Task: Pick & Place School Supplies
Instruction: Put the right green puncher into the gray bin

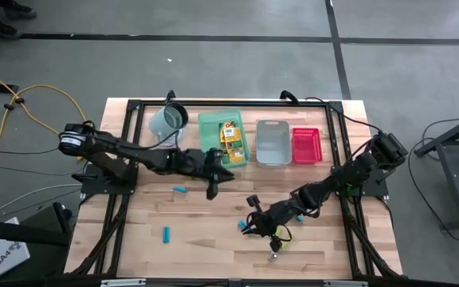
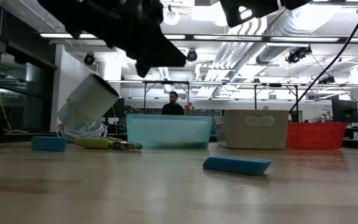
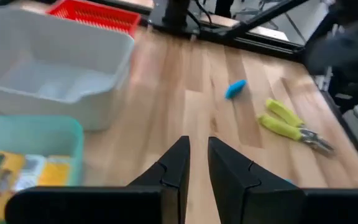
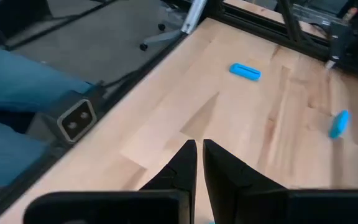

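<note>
The left gripper (image 1: 213, 177) is hanging just beside the tray (image 1: 210, 119) that is holding the printed boxes (image 1: 231, 137). Past its fingertips (image 3: 180, 152) a second tray (image 3: 114, 46) is sitting beside the first, with a third tray (image 3: 92, 14) beyond that. A stubby piece (image 3: 235, 88) and a plier-like tool (image 3: 288, 121) are lying on the table (image 1: 134, 239) ahead of the jaws. The mug (image 1: 168, 118) is leaning on the first tray's left side. The right gripper (image 1: 253, 219) is hovering well apart, with two stubby pieces (image 4: 245, 70) lying ahead of its jaws.
</note>
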`<act>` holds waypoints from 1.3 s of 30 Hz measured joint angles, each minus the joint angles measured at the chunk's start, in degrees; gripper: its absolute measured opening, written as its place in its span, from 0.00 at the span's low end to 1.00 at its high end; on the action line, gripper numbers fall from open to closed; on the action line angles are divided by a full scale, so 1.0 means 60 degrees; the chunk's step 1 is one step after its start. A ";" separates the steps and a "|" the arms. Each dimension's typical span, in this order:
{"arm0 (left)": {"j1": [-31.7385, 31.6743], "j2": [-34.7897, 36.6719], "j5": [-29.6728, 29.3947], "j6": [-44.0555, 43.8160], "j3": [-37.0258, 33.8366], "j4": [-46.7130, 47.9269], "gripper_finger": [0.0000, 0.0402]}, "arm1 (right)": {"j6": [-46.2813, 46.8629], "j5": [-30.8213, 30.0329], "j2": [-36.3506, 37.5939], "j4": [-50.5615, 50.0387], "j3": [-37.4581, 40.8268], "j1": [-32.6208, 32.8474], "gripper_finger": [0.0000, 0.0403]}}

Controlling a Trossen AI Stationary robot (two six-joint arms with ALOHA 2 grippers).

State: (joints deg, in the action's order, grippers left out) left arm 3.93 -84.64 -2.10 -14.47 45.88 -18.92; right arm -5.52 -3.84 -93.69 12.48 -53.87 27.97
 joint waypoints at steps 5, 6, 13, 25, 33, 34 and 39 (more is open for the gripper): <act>0.0952 0.0120 -0.0602 -0.0595 0.0001 0.0083 0.13 | -0.0016 -0.0629 0.0004 -0.0580 0.0000 0.0000 0.05; 0.1164 0.0120 -0.0776 -0.0650 0.0001 0.0133 0.13 | 0.0035 -0.0781 0.0004 -0.0755 0.0000 0.0000 0.05; 0.2585 0.0117 -0.2303 -0.1081 0.0001 0.0383 0.13 | 0.1040 -0.2345 0.0042 -0.3013 0.0000 0.0034 0.05; 0.3931 0.0117 -0.3298 -0.1560 0.0001 0.0375 0.13 | 0.4769 -0.2228 0.0667 -0.9227 -0.0737 0.0240 0.05; 0.4337 0.0117 -0.3526 -0.1819 0.0001 0.0368 0.13 | 0.7042 -0.0816 0.0667 -1.1337 -0.0769 0.0326 0.05; 0.4382 0.0114 -0.3592 -0.1823 0.0001 0.0368 0.13 | 0.7244 -0.0810 0.0667 -1.1482 -0.0769 0.0344 0.06; 0.4521 0.0113 -0.3760 -0.1816 0.0001 0.0366 0.13 | 0.8270 -0.0544 0.0667 -1.1827 -0.0769 0.0410 0.14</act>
State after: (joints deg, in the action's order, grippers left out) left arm 31.05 -83.96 -24.66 -25.36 45.89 -16.73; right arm 44.10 -7.10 -89.69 -58.48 -58.48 30.42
